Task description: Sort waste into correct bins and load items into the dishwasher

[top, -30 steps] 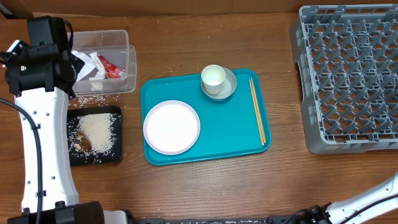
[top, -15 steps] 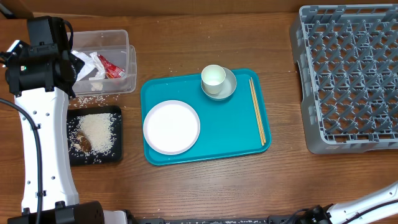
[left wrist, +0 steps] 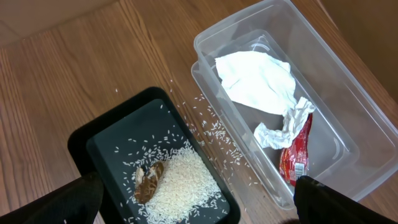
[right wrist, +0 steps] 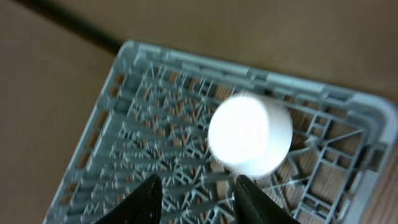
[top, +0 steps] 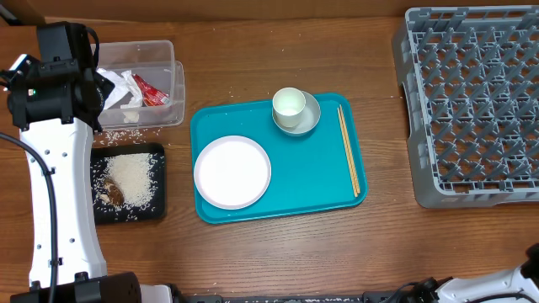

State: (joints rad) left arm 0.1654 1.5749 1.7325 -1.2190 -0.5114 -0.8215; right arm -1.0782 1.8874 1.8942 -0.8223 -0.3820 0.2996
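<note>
The clear tub (left wrist: 249, 25) holds the crumpled white napkin (left wrist: 255, 81) and the red wrapper (left wrist: 295, 152). Beside it, the black tray (left wrist: 118, 134) carries a rice pile (left wrist: 183, 180) and a brown scrap (left wrist: 148, 180). My left gripper (left wrist: 198, 186) hangs open above both bins, holding nothing. The white plate (top: 232, 172), the cup (top: 289, 104) on its saucer (top: 310, 119) and the chopsticks (top: 348, 150) lie on the teal tray (top: 312, 181). My right gripper (right wrist: 198, 202) is open over the grey rack (right wrist: 155, 124), where a blurred white round thing (right wrist: 249, 134), perhaps the bowl, sits.
Loose rice grains (left wrist: 214, 127) are scattered on the wood between the tub and the black tray. The dish rack (top: 472, 101) fills the right side of the table. Only a sliver of the right arm (top: 526, 271) shows at the bottom right corner.
In the overhead view the right arm has slid down toward the bottom right corner, almost out of frame. The left arm and all objects have stayed put.
</note>
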